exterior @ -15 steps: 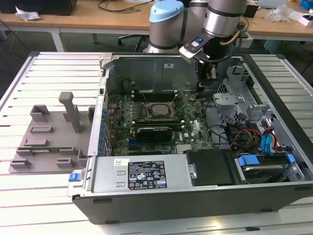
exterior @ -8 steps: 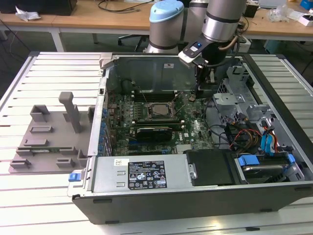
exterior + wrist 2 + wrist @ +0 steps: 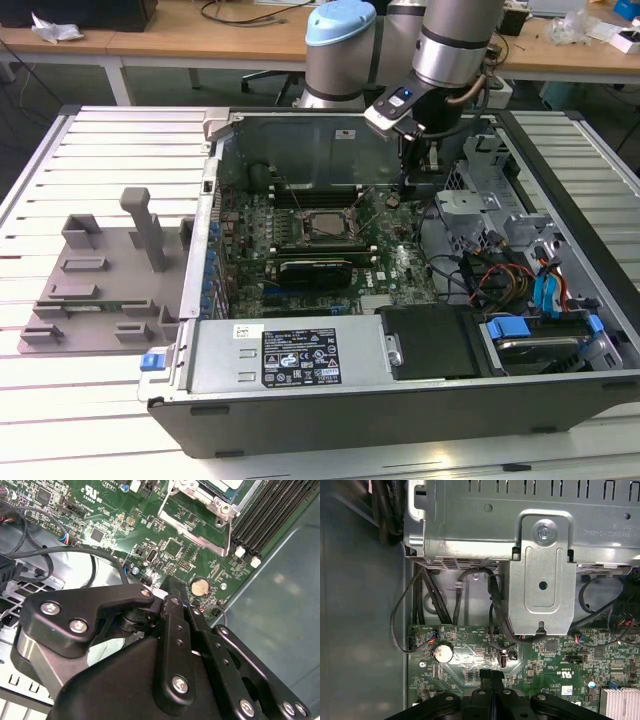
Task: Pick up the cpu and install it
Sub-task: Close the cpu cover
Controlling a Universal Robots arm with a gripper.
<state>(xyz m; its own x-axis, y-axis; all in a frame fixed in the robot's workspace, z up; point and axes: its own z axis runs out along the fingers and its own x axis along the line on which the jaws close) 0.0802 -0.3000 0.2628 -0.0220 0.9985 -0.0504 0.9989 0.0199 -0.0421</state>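
hand (image 3: 491, 674) pressed together, nothing pinched | low over motherboard (image 3: 550, 656), beside coin cell (image 3: 443, 653) | cpu (image 3: 322, 226) lies flat in socket (image 3: 292, 233), near, off my hand toward exterior view's left

Under me runs the table (image 3: 110, 135), a pale top of long slats going across from the exterior view's left to its right, with a dark frame along its far edge. Two things lie directly on it. On the exterior view's left, the grey fixture tray (image 3: 75, 300) lies flat on the slats, a tall post (image 3: 150, 230) standing upright from it. Just beside it, through the middle and out to the exterior view's right, the open computer case (image 3: 420, 405) lies on its side, opening upward. Whether tray and case touch, I can't tell. Bare slats show along the near edge and far left.
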